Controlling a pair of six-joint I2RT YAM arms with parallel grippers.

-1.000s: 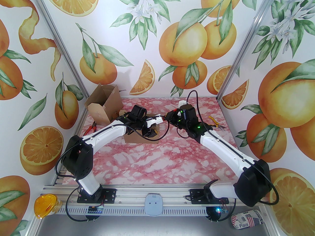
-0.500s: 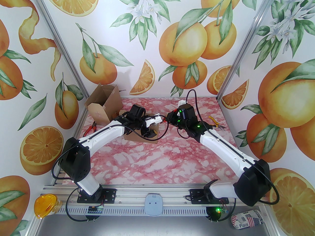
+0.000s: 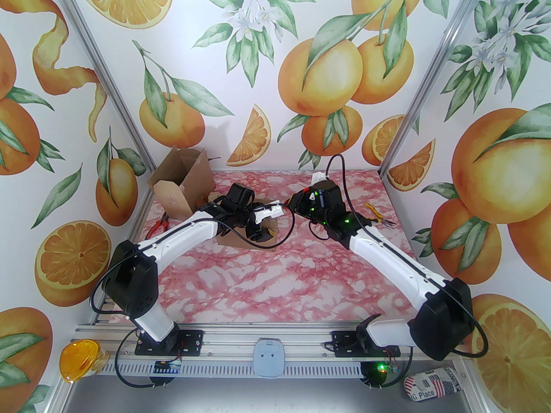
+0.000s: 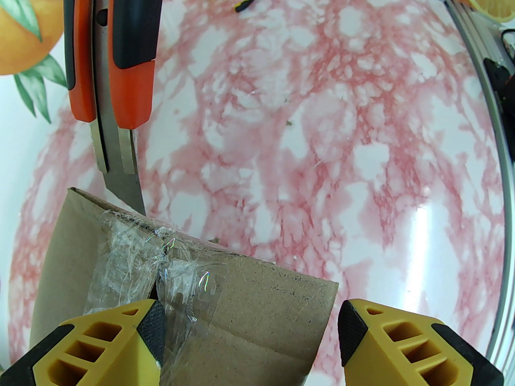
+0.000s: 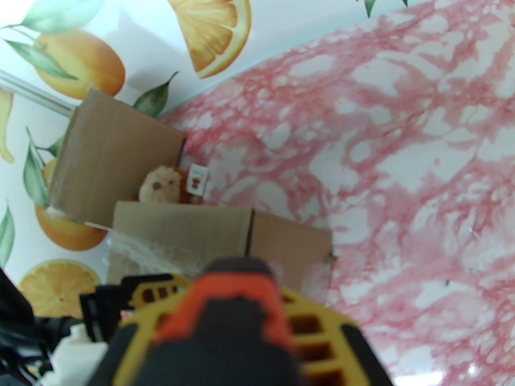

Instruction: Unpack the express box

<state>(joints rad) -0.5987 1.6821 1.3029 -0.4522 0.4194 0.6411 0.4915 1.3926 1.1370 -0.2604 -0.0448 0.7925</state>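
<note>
A taped cardboard box (image 3: 232, 242) lies mid-table under my left arm. My left gripper (image 3: 261, 232) hangs over its near end, open; in the left wrist view its yellow fingers (image 4: 120, 336) spread wide over the box (image 4: 249, 284), one above the crinkled clear tape (image 4: 132, 255). My right gripper (image 3: 297, 202) is shut on an orange-and-black utility knife (image 4: 116, 54). The blade tip (image 4: 134, 199) touches the box's far edge at the tape. In the right wrist view the knife handle (image 5: 237, 316) sits in the right gripper (image 5: 237, 292), with the box (image 5: 193, 225) beyond.
An opened cardboard box (image 3: 181, 183) stands at the back left with a tan plush toy (image 5: 161, 185) beside it. Red pliers (image 3: 159, 225) lie left of the arm, yellow pliers (image 3: 379, 215) at the right. The pink marble table (image 3: 275, 282) stretches toward the arm bases.
My right gripper has edged slightly left with the knife, toward the box. My left arm's elbow has shifted a little left; its gripper stays over the box.
</note>
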